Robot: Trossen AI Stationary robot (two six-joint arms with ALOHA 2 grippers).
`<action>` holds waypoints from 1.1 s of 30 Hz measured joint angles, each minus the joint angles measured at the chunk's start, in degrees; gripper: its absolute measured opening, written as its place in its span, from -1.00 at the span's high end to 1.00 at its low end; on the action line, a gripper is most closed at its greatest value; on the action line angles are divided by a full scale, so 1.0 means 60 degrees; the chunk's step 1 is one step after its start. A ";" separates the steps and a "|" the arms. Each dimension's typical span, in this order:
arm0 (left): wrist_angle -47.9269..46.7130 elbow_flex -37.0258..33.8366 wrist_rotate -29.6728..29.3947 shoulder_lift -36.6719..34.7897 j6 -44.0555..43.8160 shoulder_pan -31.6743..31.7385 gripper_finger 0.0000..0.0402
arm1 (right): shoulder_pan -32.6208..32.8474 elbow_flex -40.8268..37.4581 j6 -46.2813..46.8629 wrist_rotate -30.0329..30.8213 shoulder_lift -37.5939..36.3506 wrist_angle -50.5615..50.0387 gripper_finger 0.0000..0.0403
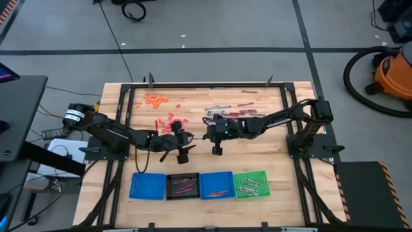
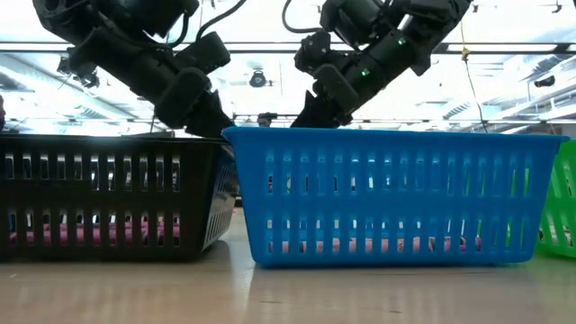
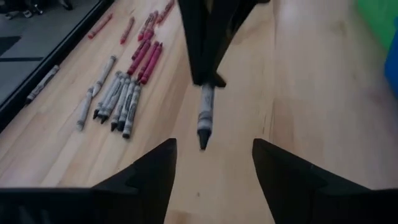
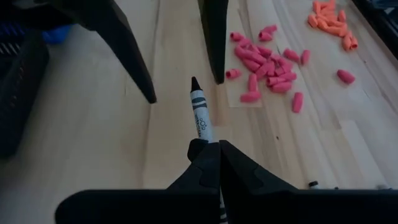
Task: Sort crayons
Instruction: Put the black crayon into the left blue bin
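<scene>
- The right gripper (image 4: 210,147) has its fingers pinched tight on a grey crayon (image 4: 199,115), gripping the back end so the dark tip points forward, away from the wrist.
- The left gripper (image 3: 212,163) faces it with its fingers (image 3: 151,173) spread wide; nothing is between them, and the crayon tip lies just ahead of the gap.
- In the high view both grippers meet near the middle of the wooden table (image 1: 270,161), the left one (image 1: 182,152) just beside the right one (image 1: 216,149), above the row of trays.
- A loose bunch of grey crayons (image 3: 115,98) lies side by side on the wood, with maroon crayons (image 3: 144,57) beyond them.
- A scatter of pink stubby pieces (image 4: 264,64) lies on the left arm's side, with orange pieces (image 4: 331,20) farther back.
- At the near edge stand four trays in a row: a blue tray (image 1: 147,185), a black tray (image 1: 182,185) holding reddish crayons, a second blue tray (image 1: 216,184) and a green tray (image 1: 250,183) holding grey crayons.
</scene>
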 joint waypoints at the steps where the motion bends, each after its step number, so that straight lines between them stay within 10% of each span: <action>1: 0.0119 0.0000 0.0082 0.0003 -0.0002 0.0008 -0.11 | 0.0022 0.0038 0.0000 -0.0002 0.0000 0.0016 0.96; 16: 0.0848 0.0000 0.0731 0.0007 -0.0024 0.0380 0.11 | 0.0264 0.0084 0.0117 0.0002 0.0000 0.0278 0.96; 33: 0.0756 0.0000 0.1180 0.0007 0.0013 0.0380 0.89 | 0.0289 0.0080 0.0609 -0.0130 -0.0001 0.0797 0.75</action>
